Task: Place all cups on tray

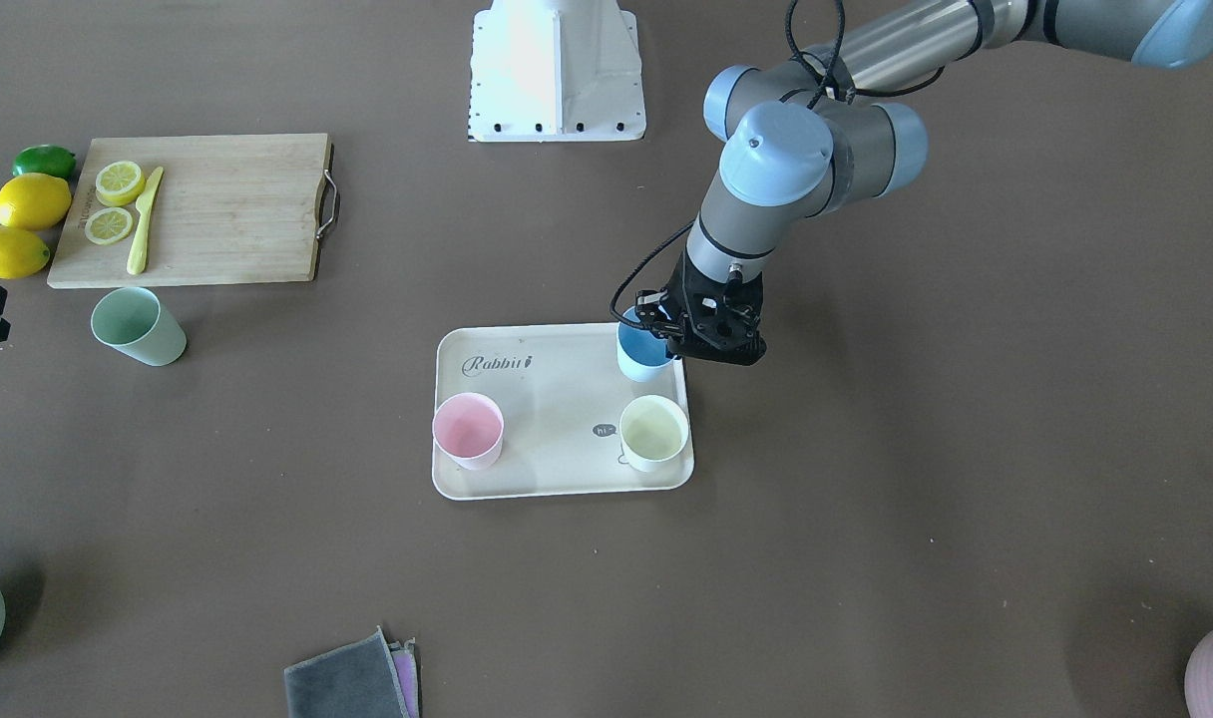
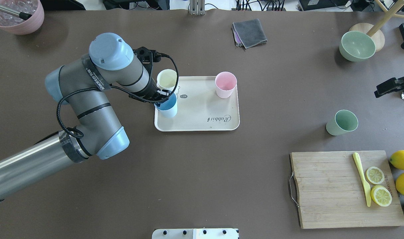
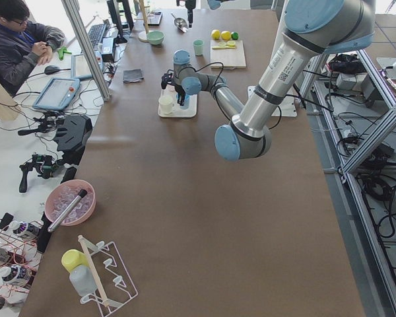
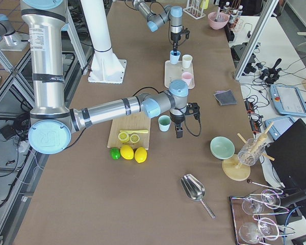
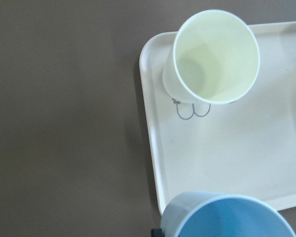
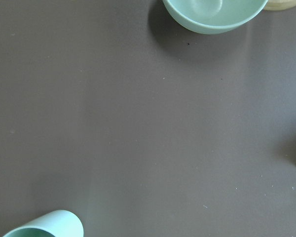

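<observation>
The cream "Rabbit" tray (image 1: pixel 557 464) (image 2: pixel 202 114) lies mid-table. The pink cup (image 1: pixel 468 429) (image 2: pixel 225 84) and the cream-yellow cup (image 1: pixel 654 432) (image 2: pixel 166 79) (image 5: pixel 214 57) stand upright on it. My left gripper (image 1: pixel 674 334) (image 2: pixel 162 97) is shut on the rim of the light blue cup (image 1: pixel 641 356) (image 2: pixel 167 107) (image 5: pixel 227 217), over the tray's corner nearest the left arm. The pale green cup (image 1: pixel 136 326) (image 2: pixel 342 122) (image 6: pixel 42 226) stands on the table off the tray, next to the cutting board. My right gripper (image 2: pixel 386 89) (image 4: pixel 179 130) hovers just beyond it; I cannot tell whether it is open.
A wooden cutting board (image 2: pixel 335 192) holds lemon slices and a yellow knife, with whole lemons (image 2: pixel 403 159) beside it. A sage-green bowl (image 2: pixel 357 45) (image 6: pixel 214 12) stands far right, a grey cloth (image 2: pixel 249 32) at the far edge, and a mauve pot (image 2: pixel 17 15) far left.
</observation>
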{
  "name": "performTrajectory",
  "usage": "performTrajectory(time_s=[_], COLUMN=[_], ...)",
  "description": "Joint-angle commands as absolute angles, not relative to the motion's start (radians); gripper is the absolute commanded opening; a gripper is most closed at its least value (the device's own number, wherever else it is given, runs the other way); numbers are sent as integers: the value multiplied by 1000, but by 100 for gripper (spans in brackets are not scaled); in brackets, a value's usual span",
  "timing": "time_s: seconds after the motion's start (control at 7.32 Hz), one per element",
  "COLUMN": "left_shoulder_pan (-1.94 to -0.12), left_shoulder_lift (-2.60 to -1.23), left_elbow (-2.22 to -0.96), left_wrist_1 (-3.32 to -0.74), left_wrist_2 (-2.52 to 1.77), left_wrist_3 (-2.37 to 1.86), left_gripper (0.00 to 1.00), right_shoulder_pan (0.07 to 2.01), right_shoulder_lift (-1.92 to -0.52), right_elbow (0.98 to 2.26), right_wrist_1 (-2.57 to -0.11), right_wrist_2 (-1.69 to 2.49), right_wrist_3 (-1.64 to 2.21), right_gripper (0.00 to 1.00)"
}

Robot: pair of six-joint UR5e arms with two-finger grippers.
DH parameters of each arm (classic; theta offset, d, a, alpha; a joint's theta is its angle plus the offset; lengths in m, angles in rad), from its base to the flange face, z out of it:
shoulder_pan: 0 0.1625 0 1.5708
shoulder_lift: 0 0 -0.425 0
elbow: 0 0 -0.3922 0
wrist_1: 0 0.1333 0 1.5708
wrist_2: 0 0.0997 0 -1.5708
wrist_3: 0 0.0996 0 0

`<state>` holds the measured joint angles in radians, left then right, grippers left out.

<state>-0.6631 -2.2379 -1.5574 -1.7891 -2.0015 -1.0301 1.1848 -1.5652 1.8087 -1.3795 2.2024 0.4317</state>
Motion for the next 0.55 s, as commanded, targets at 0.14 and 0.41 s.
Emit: performTrajectory(time_s=[0.14, 0.41], left_shoulder_pan=[-644, -784], left_shoulder_lift=[-2237, -2232], left_elbow=[-1562, -1575], left_wrist_1=[-1807, -1792], left_wrist_2=[-1979, -2049], left_wrist_3=[-1023, -1000], left_gripper=[96, 98], right_shoulder_pan=[1184, 1183], right_shoulder_lift=[-1575, -1562], right_elbow=[1810, 1815], right_wrist_1=[-1379, -1378], right_wrist_2=[2226, 2247], right_wrist_3=[433, 471], right_gripper=[100, 100])
